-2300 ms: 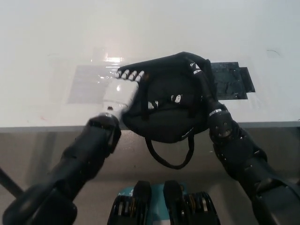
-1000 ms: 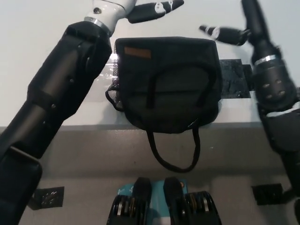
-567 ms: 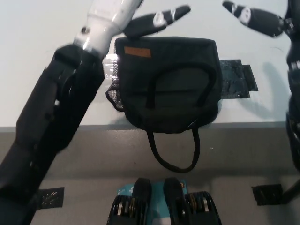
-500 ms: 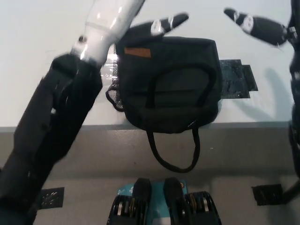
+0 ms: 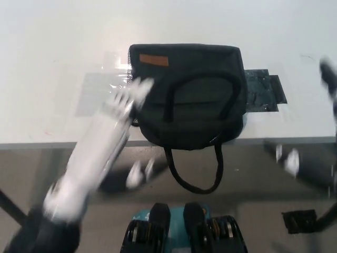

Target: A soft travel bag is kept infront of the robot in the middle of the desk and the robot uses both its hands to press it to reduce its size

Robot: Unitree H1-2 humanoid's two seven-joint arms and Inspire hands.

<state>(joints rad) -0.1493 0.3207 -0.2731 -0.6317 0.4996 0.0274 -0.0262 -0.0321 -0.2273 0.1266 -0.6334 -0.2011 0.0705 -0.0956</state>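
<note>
Head view — soft black boxy bag (image 5: 189, 95) on glossy desk (image 5: 47, 63).

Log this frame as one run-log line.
bag: flat on desk, strap over edge | left hand: blurred beside bag | right hand: blurred, right edge | press: none

White left hand (image 5: 124, 108) smeared by motion blur near the desk's front edge, finger pose unreadable. Black right hand (image 5: 329, 74) blurred, cut off by the right edge.
</note>
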